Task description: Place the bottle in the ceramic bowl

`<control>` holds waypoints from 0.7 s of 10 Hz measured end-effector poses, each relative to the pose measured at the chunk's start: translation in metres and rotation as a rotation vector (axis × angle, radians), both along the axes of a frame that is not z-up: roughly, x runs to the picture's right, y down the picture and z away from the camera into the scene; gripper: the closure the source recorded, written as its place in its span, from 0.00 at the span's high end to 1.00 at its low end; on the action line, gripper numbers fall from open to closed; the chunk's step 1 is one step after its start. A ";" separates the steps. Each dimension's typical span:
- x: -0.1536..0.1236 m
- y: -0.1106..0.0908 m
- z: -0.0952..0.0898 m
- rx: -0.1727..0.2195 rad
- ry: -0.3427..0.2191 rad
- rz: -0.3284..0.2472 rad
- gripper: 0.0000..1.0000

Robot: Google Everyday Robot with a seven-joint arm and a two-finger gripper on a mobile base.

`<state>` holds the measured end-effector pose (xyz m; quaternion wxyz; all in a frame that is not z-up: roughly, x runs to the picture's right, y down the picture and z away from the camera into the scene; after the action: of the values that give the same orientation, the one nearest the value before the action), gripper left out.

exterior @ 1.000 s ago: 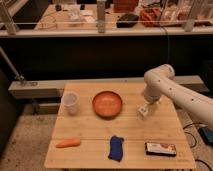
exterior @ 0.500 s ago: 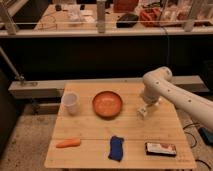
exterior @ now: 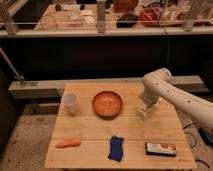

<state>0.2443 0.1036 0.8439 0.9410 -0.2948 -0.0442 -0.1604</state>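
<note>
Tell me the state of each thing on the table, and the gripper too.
ceramic bowl: upright, empty.
gripper: pointing down, right of the ceramic bowl.
bottle: at the gripper, outside the ceramic bowl.
white cup: upright, left of the ceramic bowl.
carrot: lying flat, front left.
blue cloth: crumpled, front centre.
dark box: lying flat, front right.

The ceramic bowl (exterior: 107,103) sat upright near the middle of the wooden table (exterior: 90,150), round and shallow, orange-brown inside with a darker rim, and it held nothing. The bottle (exterior: 143,113) was off to its right, apart from it and near the table's right side. The gripper (exterior: 146,106) was right on top of it, reaching down from above. Whether the bottle's base touched the wood I couldn't make out.
</note>
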 end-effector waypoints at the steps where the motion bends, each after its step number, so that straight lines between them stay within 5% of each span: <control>1: 0.000 0.002 0.002 -0.005 -0.006 -0.005 0.80; 7: -0.003 0.009 0.011 -0.028 -0.035 -0.023 0.80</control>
<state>0.2411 0.1128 0.8549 0.9339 -0.3056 -0.0597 -0.1758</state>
